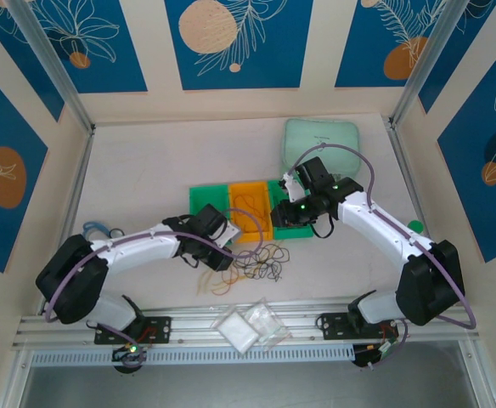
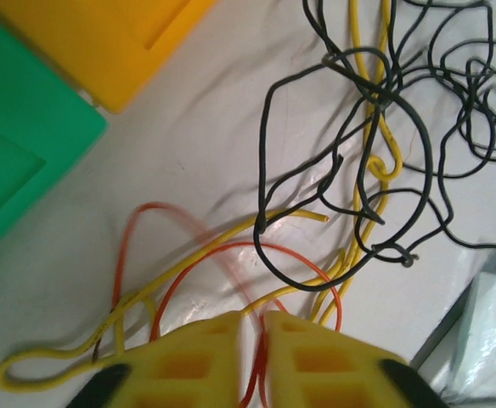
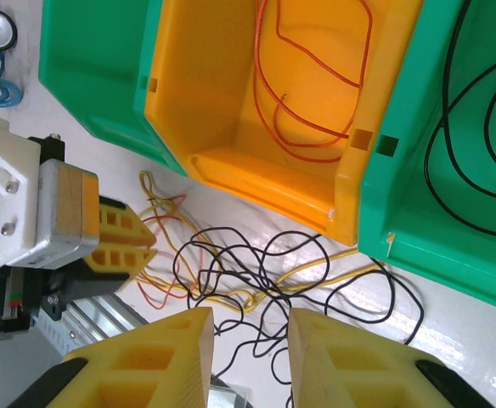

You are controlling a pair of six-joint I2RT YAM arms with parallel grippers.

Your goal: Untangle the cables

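Cables (image 2: 384,161) tangled just beyond left hand (image 2: 250,321), orange strand (image 2: 252,381) pinched between fingers (image 2: 193,361)

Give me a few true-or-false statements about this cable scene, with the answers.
1. The orange bin has an orange cable in it. True.
2. The green bin to its right holds yellow cables. False: it holds a black cable.
3. The left gripper is wide open. False: it is shut, with an orange strand running between its fingers.
4. A tangle of black and yellow cables lies on the table, outside the bins. True.
5. The right gripper grips a black cable. False: it is open, with nothing between its fingers.
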